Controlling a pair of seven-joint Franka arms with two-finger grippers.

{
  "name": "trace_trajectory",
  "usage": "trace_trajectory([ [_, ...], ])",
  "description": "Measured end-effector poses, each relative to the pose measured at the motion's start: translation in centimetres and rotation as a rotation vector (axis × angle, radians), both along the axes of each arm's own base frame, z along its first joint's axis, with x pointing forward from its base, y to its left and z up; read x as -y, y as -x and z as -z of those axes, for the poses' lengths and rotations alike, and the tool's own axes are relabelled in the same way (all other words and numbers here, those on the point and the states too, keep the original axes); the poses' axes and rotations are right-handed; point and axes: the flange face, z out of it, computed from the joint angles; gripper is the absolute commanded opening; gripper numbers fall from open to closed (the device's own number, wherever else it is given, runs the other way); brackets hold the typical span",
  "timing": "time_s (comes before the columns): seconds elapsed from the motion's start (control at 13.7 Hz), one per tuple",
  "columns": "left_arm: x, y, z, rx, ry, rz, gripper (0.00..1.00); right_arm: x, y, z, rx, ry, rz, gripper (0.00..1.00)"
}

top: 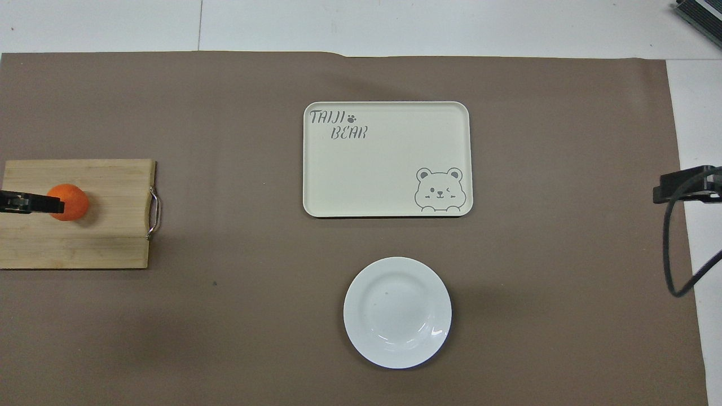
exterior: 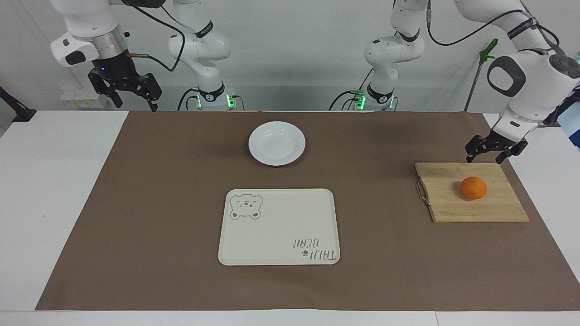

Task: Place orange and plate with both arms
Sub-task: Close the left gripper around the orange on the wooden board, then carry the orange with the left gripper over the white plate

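The orange (exterior: pixel 473 187) lies on a wooden cutting board (exterior: pixel 471 208) at the left arm's end of the table; it also shows in the overhead view (top: pixel 72 202). My left gripper (exterior: pixel 487 153) is open and hangs over the board's edge nearest the robots, above the orange and apart from it. From above, one of its fingers (top: pixel 31 202) covers part of the orange. The white plate (exterior: pixel 277 143) sits empty mid-table, near the robots; the overhead view shows it too (top: pixel 397 312). My right gripper (exterior: pixel 131 93) is open and waits high over the right arm's end.
A cream tray with a bear drawing (exterior: pixel 279 226) lies farther from the robots than the plate, empty. The board has a metal handle (exterior: pixel 422 192) on the side facing the tray. A brown mat (exterior: pixel 158 203) covers the table.
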Motion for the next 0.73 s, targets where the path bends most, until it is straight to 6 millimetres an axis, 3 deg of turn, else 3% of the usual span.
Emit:
trace_trajectory([
  [0.44,-0.5,-2.0,5.3,0.031,-0.017,0.002,1.0,0.0,0.0,0.0,0.0,0.0,0.0,1.0],
  [0.73,-0.7,-2.1,7.3,0.016,-0.016,-0.001,1.0,0.0,0.0,0.0,0.0,0.0,0.0,1.0],
])
